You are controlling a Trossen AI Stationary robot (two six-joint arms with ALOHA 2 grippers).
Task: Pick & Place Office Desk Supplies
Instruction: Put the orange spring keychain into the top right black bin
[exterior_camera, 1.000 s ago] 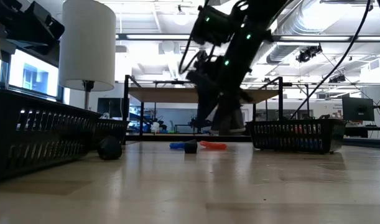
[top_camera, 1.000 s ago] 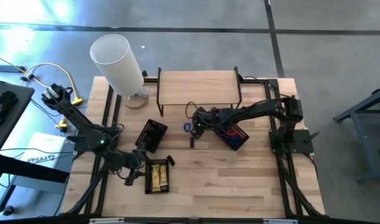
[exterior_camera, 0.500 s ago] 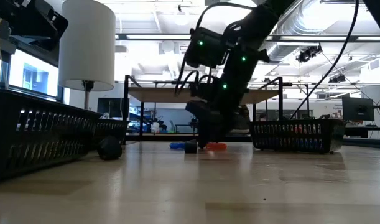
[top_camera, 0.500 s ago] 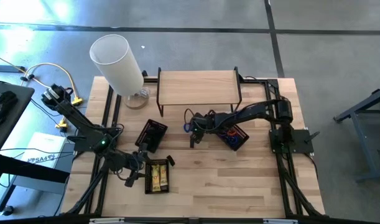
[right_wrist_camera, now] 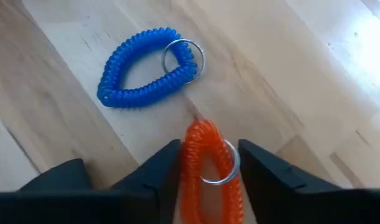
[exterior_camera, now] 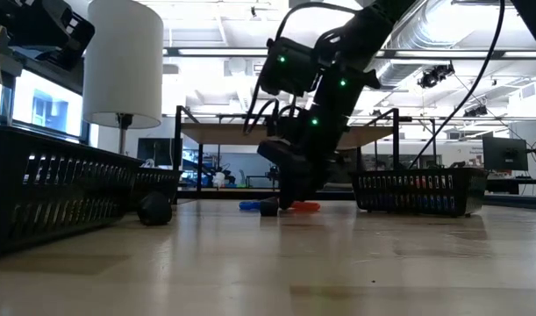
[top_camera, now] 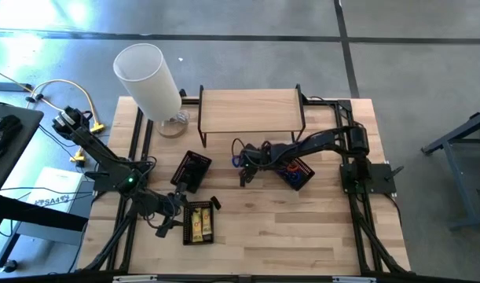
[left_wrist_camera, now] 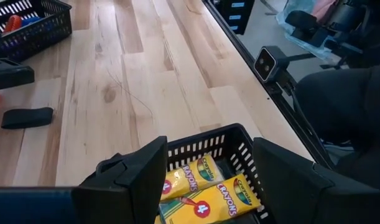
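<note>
Fingers of your right gripper (right_wrist_camera: pixel 205 165) are down at the tabletop (top_camera: pixel 302 228), one on each side of the orange coil band (right_wrist_camera: pixel 208 155), touching or nearly touching it; you cannot tell whether they are clamped on it yet. Just beyond the fingertips lies the blue coil band (right_wrist_camera: pixel 143 68) with its metal ring, flat on the wood and apart from the orange one. To the right of this gripper sits the black basket (top_camera: pixel 296 171) that holds more coloured bands. Your left gripper (left_wrist_camera: pixel 205 165) hangs over the basket of yellow crayon packets (left_wrist_camera: pixel 208 186), jaws apart with nothing between them, the packets directly below the gap. A flat black piece (left_wrist_camera: pixel 28 117) lies on the wood well ahead of those jaws.
</note>
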